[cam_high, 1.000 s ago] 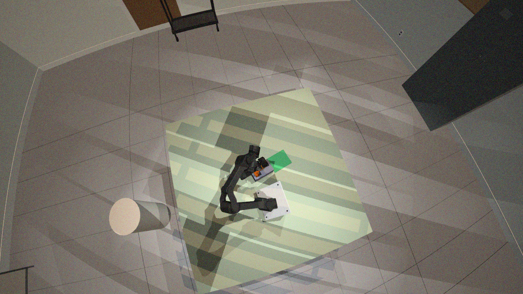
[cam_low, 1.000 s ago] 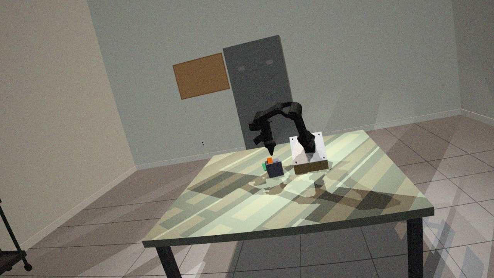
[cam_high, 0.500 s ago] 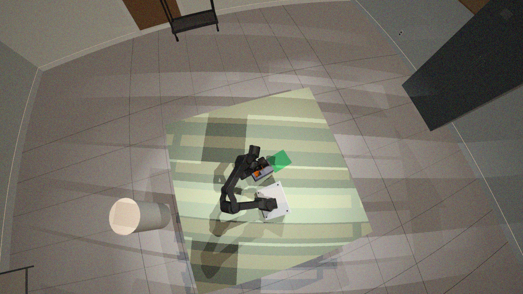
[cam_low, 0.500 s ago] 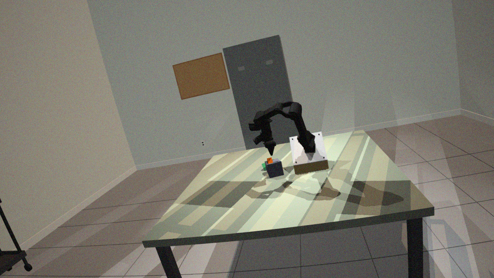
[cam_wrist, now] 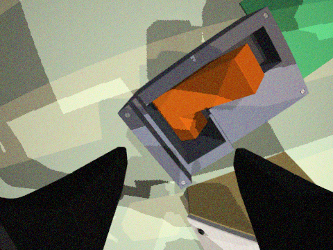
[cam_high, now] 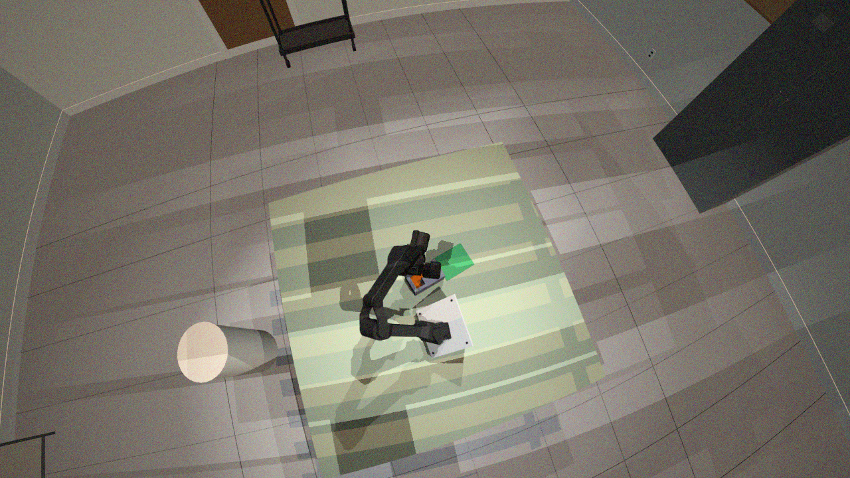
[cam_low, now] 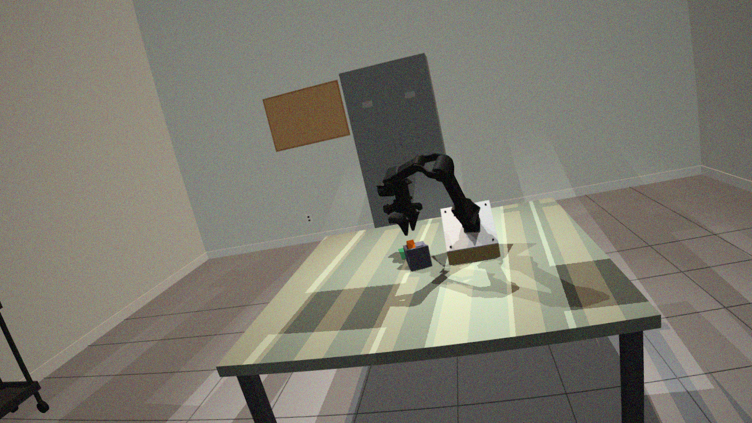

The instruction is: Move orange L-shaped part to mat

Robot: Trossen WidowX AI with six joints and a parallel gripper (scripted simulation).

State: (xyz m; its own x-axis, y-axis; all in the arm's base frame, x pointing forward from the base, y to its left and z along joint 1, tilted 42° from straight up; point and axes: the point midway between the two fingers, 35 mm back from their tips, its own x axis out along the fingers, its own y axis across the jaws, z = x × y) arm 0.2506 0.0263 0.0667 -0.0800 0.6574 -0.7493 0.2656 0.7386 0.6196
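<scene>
The orange part (cam_high: 417, 279) (cam_low: 410, 244) (cam_wrist: 222, 76) sits tilted in the grey tray (cam_low: 419, 258) (cam_wrist: 274, 90). In the wrist view its L-shaped end is low in the pocket, at the lower left. Its straight end is raised above the rim towards the upper right, with dark empty pocket beyond it. The green mat (cam_high: 460, 261) (cam_low: 401, 253) (cam_wrist: 312, 45) lies beside the tray, past the raised end. My gripper (cam_low: 409, 231) (cam_wrist: 180, 155) is open and empty, above the tray and touching nothing. In the top view the arm hides part of the tray.
The arm's white base plate (cam_high: 451, 315) (cam_low: 486, 231) (cam_wrist: 222, 236) stands on a brown block (cam_low: 473, 254) (cam_wrist: 211, 198) close to the tray. Striped light and shadows cross the table (cam_high: 505, 392) (cam_low: 325, 342).
</scene>
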